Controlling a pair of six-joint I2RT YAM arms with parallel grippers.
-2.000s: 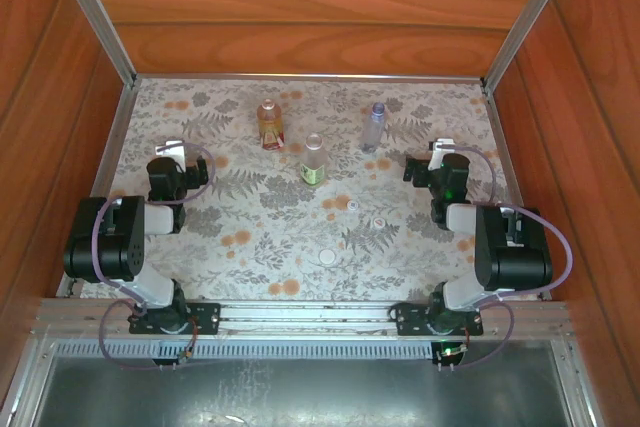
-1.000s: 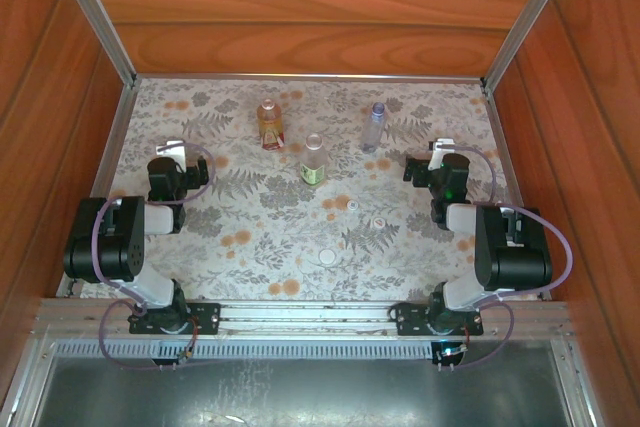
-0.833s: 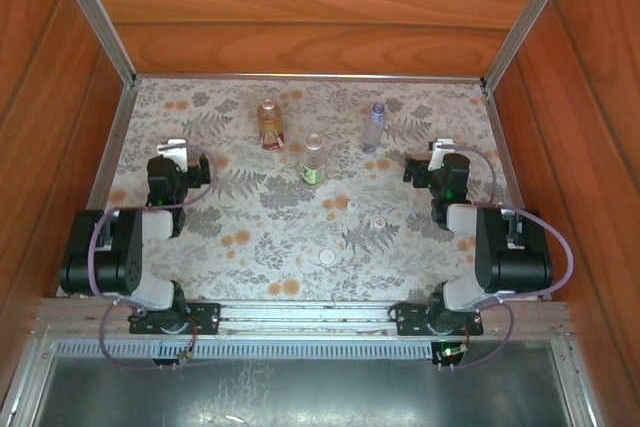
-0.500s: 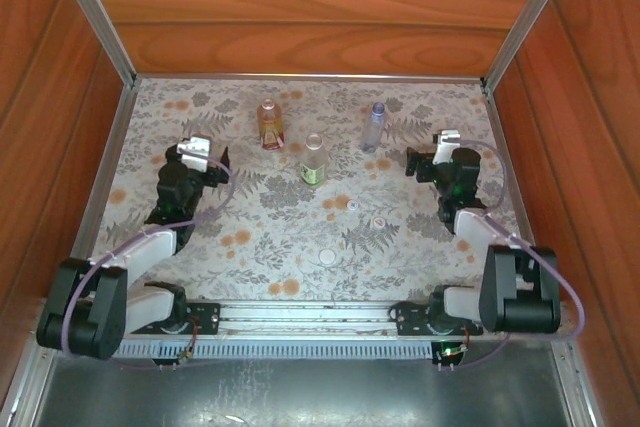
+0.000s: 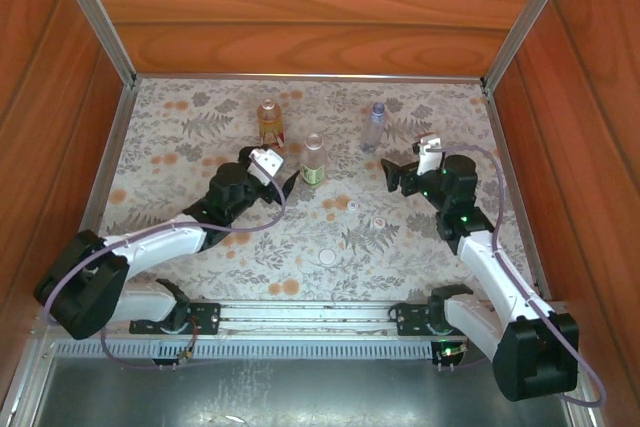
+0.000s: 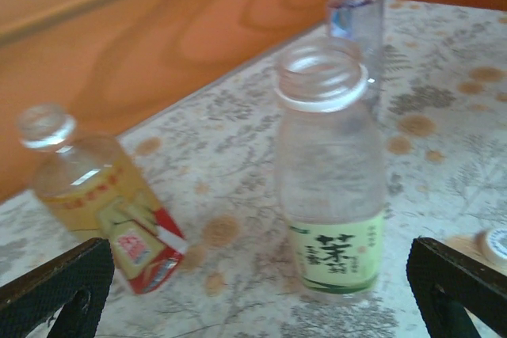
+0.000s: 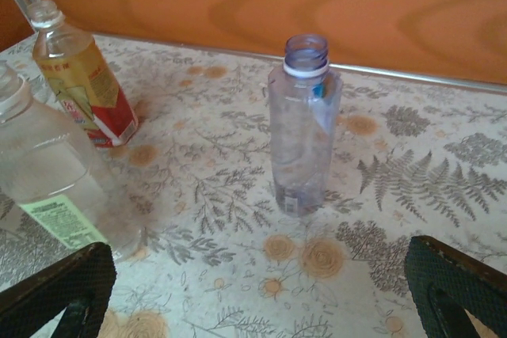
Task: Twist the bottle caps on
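Note:
Three open bottles stand at the back of the table: an amber one with a red-yellow label (image 5: pixel 268 122), a green-labelled one (image 5: pixel 314 159) and a plain bluish one (image 5: pixel 375 125). Three white caps lie nearer: two small ones (image 5: pixel 353 205) (image 5: pixel 379 222) and a wider one (image 5: pixel 328 258). My left gripper (image 5: pixel 275 172) is open just left of the green-labelled bottle (image 6: pixel 329 172), which stands ahead of its spread fingers (image 6: pixel 55 294). My right gripper (image 5: pixel 393 175) is open below the bluish bottle (image 7: pixel 303 128), apart from it, with bare table between its fingers (image 7: pixel 459 282).
The table (image 5: pixel 200 117) wears a floral cloth with orange flower prints and is boxed in by wooden walls at the back and sides. The amber bottle (image 6: pixel 95 195) stands left of the green-labelled one. One cap (image 6: pixel 495 244) shows at the right edge of the left wrist view.
Both arms have unfolded from near their bases and moved their grippers inward and up. Both grippers stayed open. Bottles and caps have not moved.

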